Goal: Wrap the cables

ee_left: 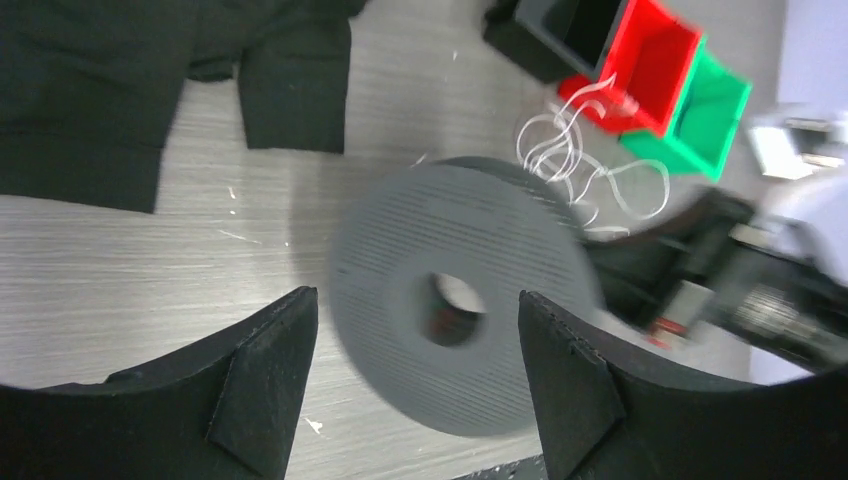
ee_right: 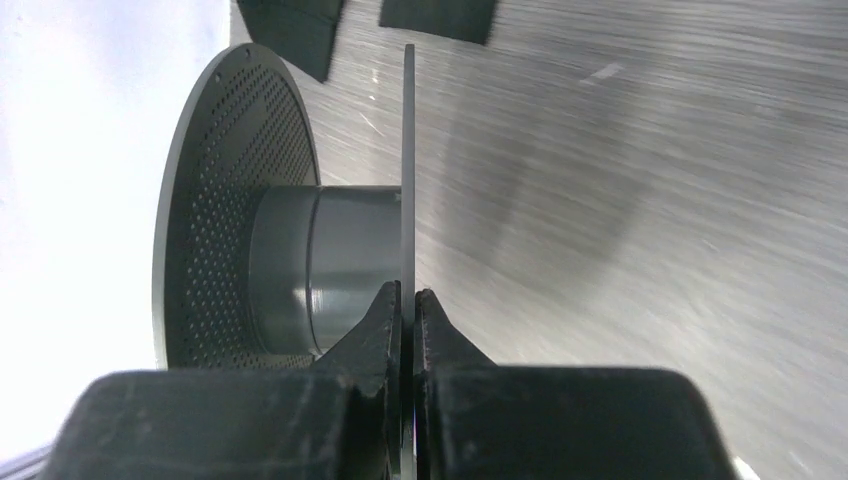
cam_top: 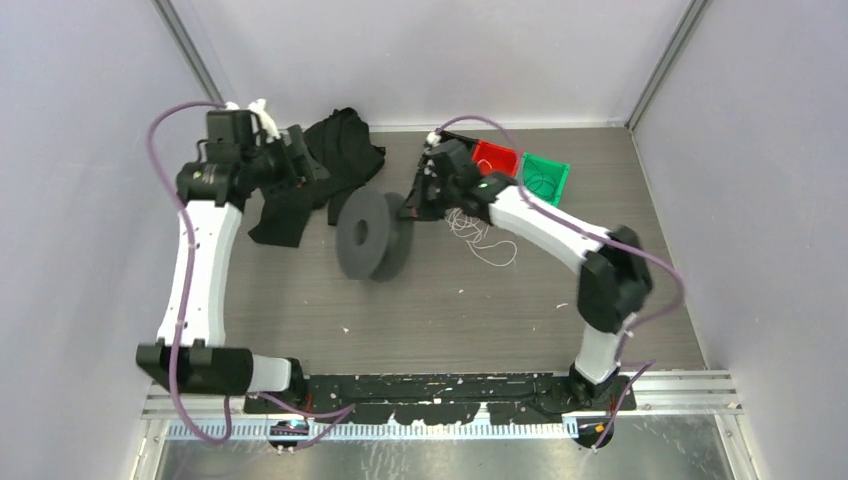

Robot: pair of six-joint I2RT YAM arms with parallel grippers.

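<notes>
**Right fingers pinch the spool while the cables lie loose**

We see a big grey wood table with walls around it. Two white and black arms stand at its near edge. The left arm reaches up the left side, and the right arm bends in from the right.

A black cloth lies crumpled at the back, under the end of the left arm. In the middle a grey spool is held up in the air. It has two round plates and a hole through the core.

Behind the spool, to the right, we see three small bins in a row. They are a black bin, a red bin and a green bin.

The left fingers are spread wide and hold nothing. They point at the spool from a little way off. The right fingers are squeezed tight on the thin edge of one spool plate.

The cables are thin white curly loops. They lie on the table just right of the spool, in front of the red bin.
</notes>
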